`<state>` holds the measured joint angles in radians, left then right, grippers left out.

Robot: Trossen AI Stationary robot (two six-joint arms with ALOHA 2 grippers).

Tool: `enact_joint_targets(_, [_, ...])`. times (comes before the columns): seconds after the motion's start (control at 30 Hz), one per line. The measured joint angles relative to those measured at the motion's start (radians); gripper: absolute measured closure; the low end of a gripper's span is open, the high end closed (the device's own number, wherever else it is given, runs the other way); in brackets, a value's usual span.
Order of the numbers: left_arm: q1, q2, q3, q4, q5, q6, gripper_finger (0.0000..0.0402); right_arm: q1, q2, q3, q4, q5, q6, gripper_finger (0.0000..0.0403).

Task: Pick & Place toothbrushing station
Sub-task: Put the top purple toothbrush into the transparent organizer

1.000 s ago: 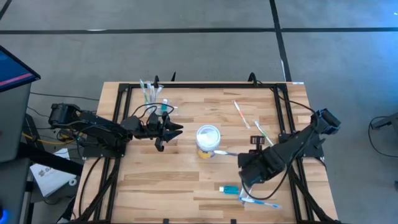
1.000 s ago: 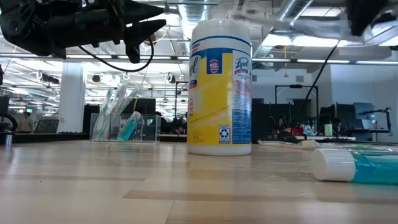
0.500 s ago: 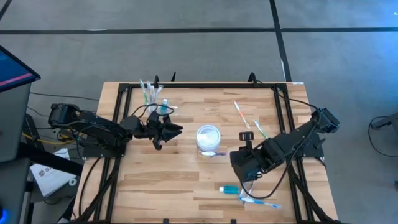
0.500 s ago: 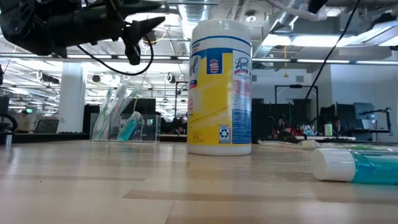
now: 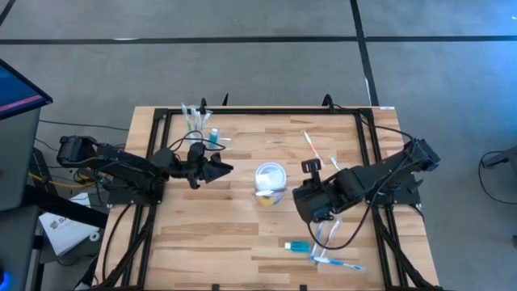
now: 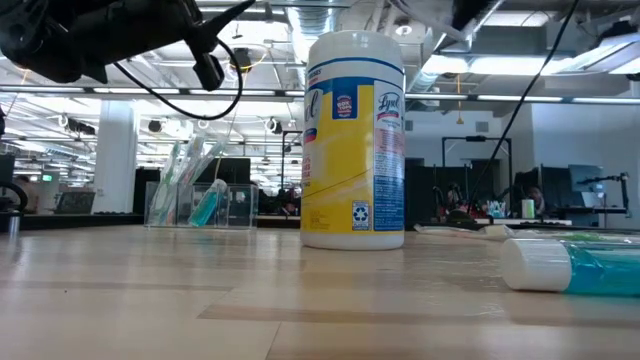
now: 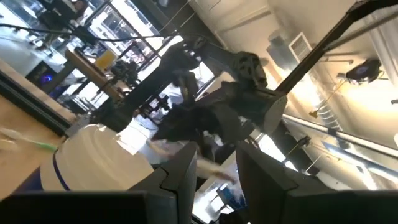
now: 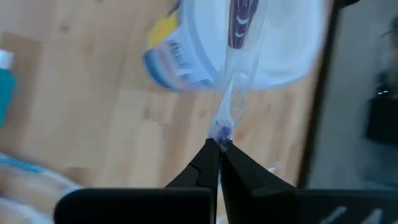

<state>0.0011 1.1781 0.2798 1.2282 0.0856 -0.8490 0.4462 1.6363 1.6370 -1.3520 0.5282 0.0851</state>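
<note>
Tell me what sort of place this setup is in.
Most likely a robotics lab in an open-plan industrial workspace. The wooden table stands on bare grey concrete floor, exposed ducts and strip lights run overhead, and desks with monitors fill the room behind.

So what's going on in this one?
Two arms are filling a toothbrushing station at the table's far left, which already holds brushes and a teal tube. The right pincer is shut on a clear wrapped toothbrush, held in the air across the front edge of the yellow wipes tub as seen from above. The left pincer hangs open between the station and the tub, holding nothing. More brushes and a teal tube lie loose on the right side.
</note>
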Motion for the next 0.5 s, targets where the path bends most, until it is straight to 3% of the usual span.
enact_joint_targets(0.5, [0.0, -0.007, 0.0, 0.002, 0.011, -0.076, 0.0294, -0.063, 0.006, 0.07, 0.081, 0.336, -0.365, 0.0403])
